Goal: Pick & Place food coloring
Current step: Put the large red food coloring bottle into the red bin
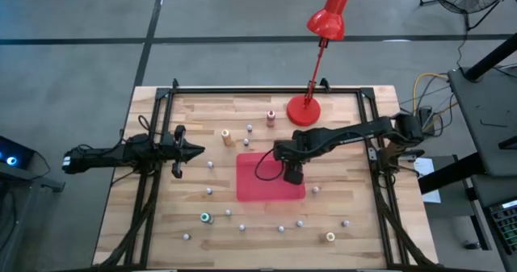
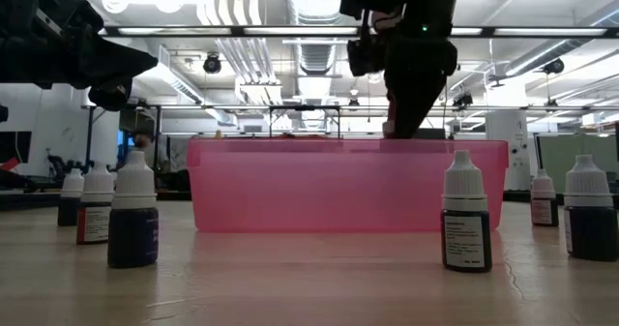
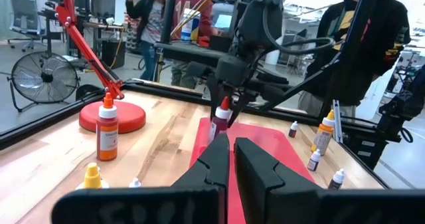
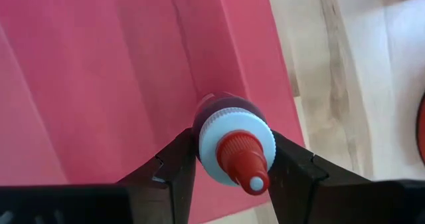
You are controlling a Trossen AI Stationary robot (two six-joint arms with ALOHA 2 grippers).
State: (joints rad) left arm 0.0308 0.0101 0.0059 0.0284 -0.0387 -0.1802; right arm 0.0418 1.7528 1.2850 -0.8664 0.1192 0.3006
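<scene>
The right gripper (image 4: pixel 229 159) is clamped on a small bottle (image 4: pixel 232 141), its two dark fingers (image 4: pixel 171 165) pressing the white collar just below the red pointed cap from either side, so the gap between them is no wider than the bottle. It hangs over the red tray (image 1: pixel 270 177) in the middle of the table (image 1: pixel 355 232), near the tray's right edge, and in the right wrist view the tray floor and its side wall lie directly under the bottle. In the left wrist view the bottle (image 3: pixel 220 116) looks dark in the body and stands upright in the grip; whether its base touches the tray I cannot tell. The left gripper (image 1: pixel 196 150) waits out at the left side of the table, pointing toward the tray, with its fingers (image 3: pixel 211 159) brought close together and nothing between them. The rest of the little bottles stand scattered on the wood around the tray: an orange one (image 1: pixel 227 136) and a pink one (image 1: pixel 271 117) behind it, a teal one (image 1: pixel 206 217) and a yellow one (image 1: pixel 329 237) toward the front, and pale ones such as one (image 1: pixel 315 189) just off the tray's right side. A red desk lamp (image 1: pixel 304 110) stands on its round base just behind the tray, with the right arm reaching in past it. People (image 3: pixel 362 44) stand beyond the far edge of the table.
</scene>
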